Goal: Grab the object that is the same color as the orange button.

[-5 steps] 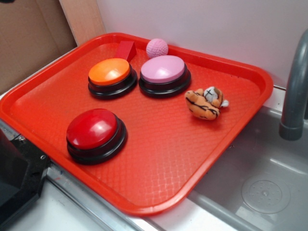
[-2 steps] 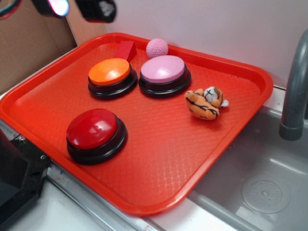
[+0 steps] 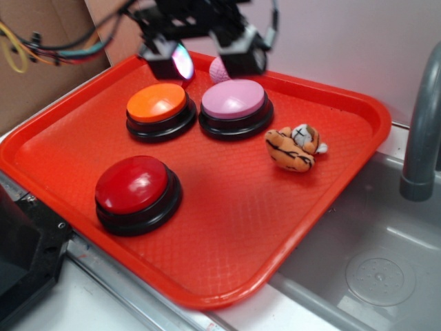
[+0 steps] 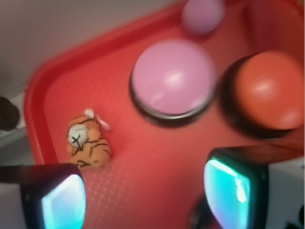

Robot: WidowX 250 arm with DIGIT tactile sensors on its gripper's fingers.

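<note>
- Exterior view: The gripper [image 3: 205, 61] hangs above the far end of the red tray [image 3: 227, 276], its two fingers spread wide and empty, over the gap between the orange button [image 3: 158, 103] and the pink button [image 3: 234, 100]. From that height it touches nothing.
- Exterior view: The tiger [image 3: 295, 147], the one loose object matching the orange button's colour, lies on its side on the tray floor to the right of the pink button, apart from it and clear of the tray's rim, so there is open room on either side for the fingers to come down.
- Exterior view: A red button [image 3: 136, 187] sits nearer, on the left, well away from the tiger. A pink ball [image 3: 219, 69] shows partly behind the gripper at the far rim.
- Wrist view: The picture is blurred. The two finger pads [image 4: 61, 202] frame the bottom edge, set well apart with bare tray between them. The tiger [image 4: 86, 143] lies just beyond the left pad, white face turned up, off the midline, so the grab likely calls for a sideways shift before any descent.
</note>
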